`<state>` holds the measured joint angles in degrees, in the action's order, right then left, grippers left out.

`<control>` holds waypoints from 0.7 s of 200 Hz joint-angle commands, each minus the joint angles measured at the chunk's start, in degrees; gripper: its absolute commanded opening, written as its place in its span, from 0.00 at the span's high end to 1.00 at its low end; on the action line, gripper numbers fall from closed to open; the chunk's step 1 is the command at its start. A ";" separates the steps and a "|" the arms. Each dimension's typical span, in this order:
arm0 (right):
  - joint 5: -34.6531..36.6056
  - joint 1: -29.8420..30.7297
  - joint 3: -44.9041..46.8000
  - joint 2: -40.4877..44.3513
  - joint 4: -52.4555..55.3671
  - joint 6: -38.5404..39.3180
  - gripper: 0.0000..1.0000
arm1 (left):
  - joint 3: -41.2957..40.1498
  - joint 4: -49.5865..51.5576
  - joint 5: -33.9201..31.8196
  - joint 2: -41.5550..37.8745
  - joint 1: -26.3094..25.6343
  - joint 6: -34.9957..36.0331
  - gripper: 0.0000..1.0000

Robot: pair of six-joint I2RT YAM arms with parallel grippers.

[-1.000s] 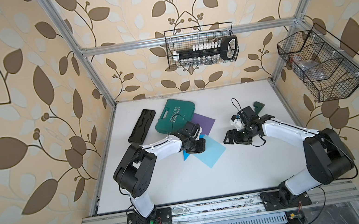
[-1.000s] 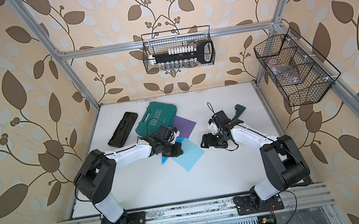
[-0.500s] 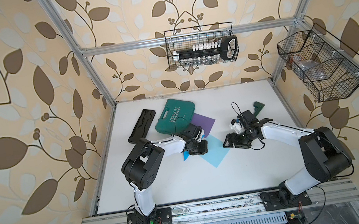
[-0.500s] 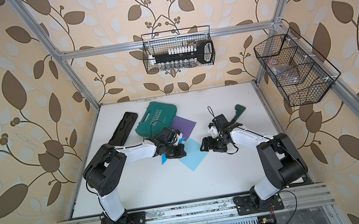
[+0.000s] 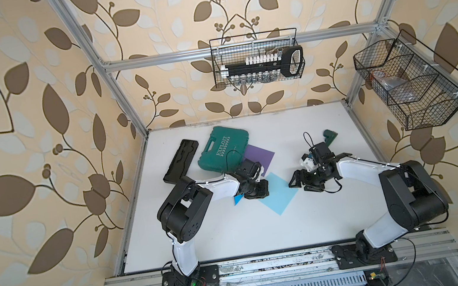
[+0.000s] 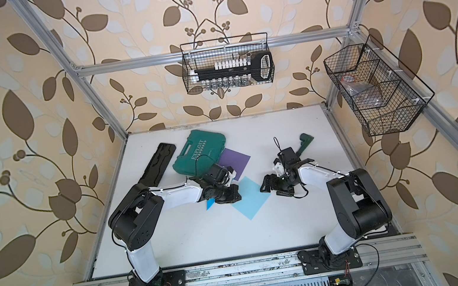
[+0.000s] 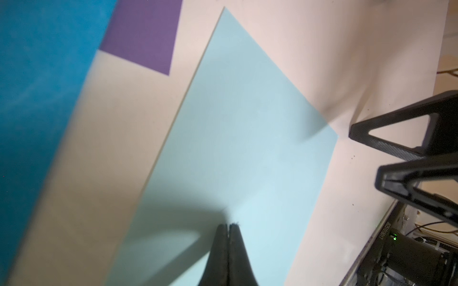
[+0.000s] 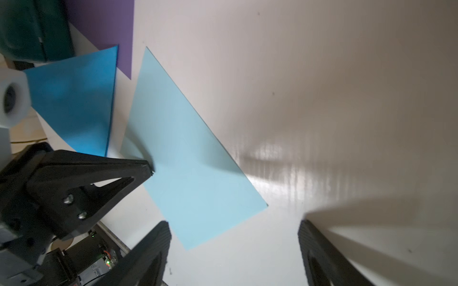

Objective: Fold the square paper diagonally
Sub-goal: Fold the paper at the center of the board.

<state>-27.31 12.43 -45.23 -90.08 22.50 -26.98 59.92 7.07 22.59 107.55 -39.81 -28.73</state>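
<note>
Shows paper (image 5: 280,199) lying diamond-wise, one corner toward front rail (image 5: 272,264); left gripper (image 7: 227,226) closed, pressing it; right gripper (image 5: 301,185) spread open alongside.

Clad in white shells (image 5: 360,171) and black joints (image 5: 414,198), thin black cables (image 5: 304,137); black triangle-pierced claw fingers (image 8: 74,168), silver screws (image 8: 69,199).

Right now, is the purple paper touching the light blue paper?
Apart. The left wrist view shows a strip of bare white table between the purple paper and the edge of the light blue paper.
</note>
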 commanded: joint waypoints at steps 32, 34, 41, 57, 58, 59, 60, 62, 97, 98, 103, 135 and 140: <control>-7.40 4.10 2.71 -5.39 -8.85 -5.13 0.19 | -0.03 0.01 0.53 2.66 -0.53 -0.60 1.00; -7.74 4.23 2.70 -5.50 -9.29 -5.33 0.19 | -0.12 -0.03 0.53 2.71 -0.53 -0.62 1.00; -8.55 4.82 2.67 -5.92 -10.47 -5.94 0.19 | 0.10 -0.13 0.66 2.91 -0.62 -0.67 1.00; -9.56 5.51 2.52 -5.83 -12.58 -7.50 0.19 | 0.46 -0.17 0.78 3.36 -0.86 -0.68 1.00; -9.63 5.60 2.52 -5.73 -12.75 -7.62 0.19 | 0.51 -0.15 0.79 3.37 -0.87 -0.65 1.00; -9.70 5.64 2.52 -5.68 -12.88 -7.67 0.19 | 0.53 -0.14 0.83 3.41 -0.88 -0.64 1.00; -9.79 5.62 2.52 -5.65 -13.03 -7.75 0.19 | 0.54 -0.13 0.81 3.44 -0.88 -0.63 1.00; -9.96 5.69 2.52 -5.55 -13.28 -7.89 0.19 | 0.50 -0.06 0.84 3.50 -0.88 -0.67 1.00; -11.99 6.38 2.29 -2.93 -15.86 -8.70 0.12 | 0.89 -0.04 0.70 3.99 -1.23 -0.71 1.00; -12.07 6.38 2.32 -2.83 -15.93 -8.70 0.11 | 0.89 -0.04 0.70 4.03 -1.23 -0.67 1.00; -12.59 6.38 2.43 -2.38 -16.55 -8.95 0.10 | 0.90 -0.04 0.71 3.99 -1.24 -0.63 1.00; -13.11 6.47 2.91 0.34 -17.38 -9.63 0.08 | 0.77 -0.22 0.54 3.73 -1.32 -0.69 1.00; -13.39 6.43 2.96 0.65 -17.59 -9.73 0.08 | 0.73 -0.29 0.53 3.72 -1.32 -0.63 1.00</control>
<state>-39.07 18.61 -43.46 -92.27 6.83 -35.68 60.90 3.77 24.69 109.58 -40.58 -28.99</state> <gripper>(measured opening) 0.920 0.045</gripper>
